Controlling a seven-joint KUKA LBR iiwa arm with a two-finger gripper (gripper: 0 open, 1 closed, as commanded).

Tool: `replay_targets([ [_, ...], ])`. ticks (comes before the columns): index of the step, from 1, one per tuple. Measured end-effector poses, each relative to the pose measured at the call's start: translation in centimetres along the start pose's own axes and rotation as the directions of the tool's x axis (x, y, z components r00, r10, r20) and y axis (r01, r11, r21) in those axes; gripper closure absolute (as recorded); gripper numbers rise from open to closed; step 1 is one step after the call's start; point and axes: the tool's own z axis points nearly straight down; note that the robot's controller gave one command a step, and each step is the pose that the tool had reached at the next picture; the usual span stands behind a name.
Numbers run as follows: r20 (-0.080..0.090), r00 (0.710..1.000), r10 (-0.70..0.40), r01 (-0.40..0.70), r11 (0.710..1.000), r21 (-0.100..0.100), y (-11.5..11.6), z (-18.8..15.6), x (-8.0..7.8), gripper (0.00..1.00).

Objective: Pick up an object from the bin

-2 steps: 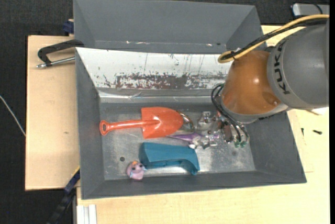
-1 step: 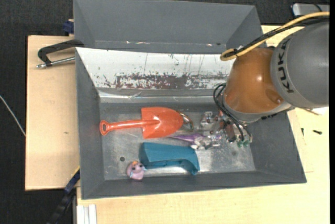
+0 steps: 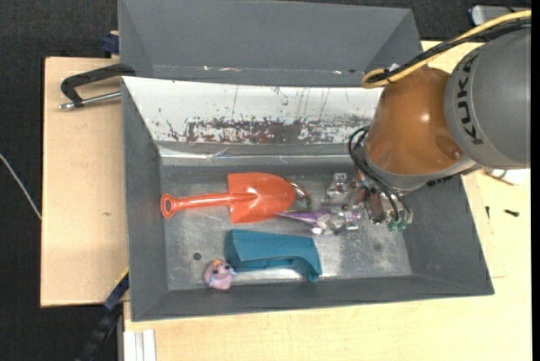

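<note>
**Claw low on bin floor, right of shovel**

My claw (image 3: 342, 212) sits low in the bin (image 3: 143, 207), just right of the orange toy shovel (image 3: 253, 197) and at the end of a thin purple piece (image 3: 297, 218). That piece is the likely target, being nearest and lying flat. Whether the claw is clenched or released, I cannot tell. The teal block (image 3: 274, 252) and small pink toy (image 3: 219, 273) lie toward the front wall.

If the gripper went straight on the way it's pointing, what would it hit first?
Probably the thin purple piece beside the orange shovel, just by the gripper; depth is unclear, so it might meet the bin floor instead.
</note>
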Motion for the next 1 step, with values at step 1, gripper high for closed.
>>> replay_targets([
  [1,0.004,1.0,0.0,0.0,1.0,0.0,-0.01,-1.47,-0.13,1.0],
])
